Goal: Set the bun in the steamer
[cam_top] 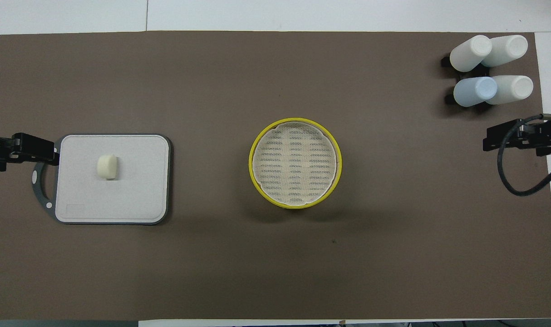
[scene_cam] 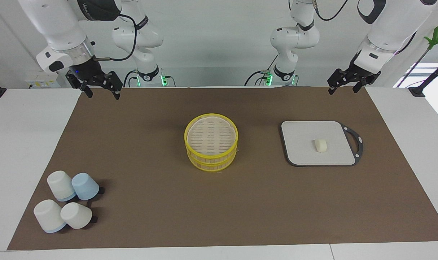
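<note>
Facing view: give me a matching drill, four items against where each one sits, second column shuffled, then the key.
Items
1. bun
2. steamer
3. cups
4. left gripper

Places
A. mid-mat, nothing inside
B. clustered toward the right arm's end, farther from the robots than the steamer
C. raised over the mat's edge at the robots' end
D. on the grey board

Pairs: 1-D, 2-A, 3-B, 4-C
</note>
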### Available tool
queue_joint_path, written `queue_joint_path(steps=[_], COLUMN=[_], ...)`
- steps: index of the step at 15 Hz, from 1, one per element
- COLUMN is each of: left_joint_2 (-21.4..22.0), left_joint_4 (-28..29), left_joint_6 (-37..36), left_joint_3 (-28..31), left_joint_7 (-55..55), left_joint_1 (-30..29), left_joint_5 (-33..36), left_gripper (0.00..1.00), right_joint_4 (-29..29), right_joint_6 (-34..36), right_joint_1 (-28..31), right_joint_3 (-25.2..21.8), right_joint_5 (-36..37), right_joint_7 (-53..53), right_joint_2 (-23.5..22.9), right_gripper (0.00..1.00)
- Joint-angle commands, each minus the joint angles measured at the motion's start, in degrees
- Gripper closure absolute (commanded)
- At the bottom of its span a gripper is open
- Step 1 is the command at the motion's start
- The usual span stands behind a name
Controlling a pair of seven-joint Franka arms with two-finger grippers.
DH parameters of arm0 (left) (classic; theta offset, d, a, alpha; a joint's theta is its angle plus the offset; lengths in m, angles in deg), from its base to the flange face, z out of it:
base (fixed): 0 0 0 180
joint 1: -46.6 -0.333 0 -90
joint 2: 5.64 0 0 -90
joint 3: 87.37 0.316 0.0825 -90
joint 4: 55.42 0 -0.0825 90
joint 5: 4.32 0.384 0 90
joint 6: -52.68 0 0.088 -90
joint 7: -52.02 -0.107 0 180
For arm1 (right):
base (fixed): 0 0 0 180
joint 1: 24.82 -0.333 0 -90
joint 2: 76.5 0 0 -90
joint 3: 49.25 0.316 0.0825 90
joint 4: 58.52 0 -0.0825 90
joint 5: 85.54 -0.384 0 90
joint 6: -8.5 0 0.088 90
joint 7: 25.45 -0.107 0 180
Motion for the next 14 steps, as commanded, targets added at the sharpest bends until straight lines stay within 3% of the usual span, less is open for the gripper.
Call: queue_joint_path(steps=[1,5,7,9,11,12,14], left_joint_2=[0.90,0.90,0.90,0.90,0.90,0.99,3.00], left_joint_4=[0.58,0.58,0.58,0.58,0.76,1.46,7.40], left_joint_6=[0.74,0.74,0.74,0.74,1.09,2.49,7.39], left_joint_3=[0.52,0.52,0.52,0.52,0.52,0.60,0.60], left_joint_7=[0.59,0.59,0.68,0.68,0.51,0.24,0.07], left_joint_1=[0.72,0.81,0.90,0.99,0.99,0.90,0.81], left_joint_5=[0.24,0.24,0.24,0.24,0.24,0.24,0.24], left_gripper=[0.00,0.00,0.00,0.00,0.00,0.00,0.00], right_joint_4=[-1.28,-1.28,2.47,12.47,28.52,32.78,34.14], right_joint_6=[-0.64,-3.08,-2.93,3.89,9.01,8.77,4.14], right_joint_1=[0.02,0.01,-0.16,-3.04,-11.02,-14.02,-19.56], right_joint_3=[-0.22,0.31,3.71,9.08,8.75,8.75,8.48], right_joint_5=[-0.55,-0.90,-0.81,0.24,0.42,0.42,0.94], right_joint_7=[1.63,1.89,1.46,-4.04,-19.75,-23.47,-27.62], right_joint_2=[1.11,0.59,-3.17,-10.53,-22.73,-26.88,-31.04], right_gripper=[0.00,0.00,0.00,0.00,0.00,0.00,0.00])
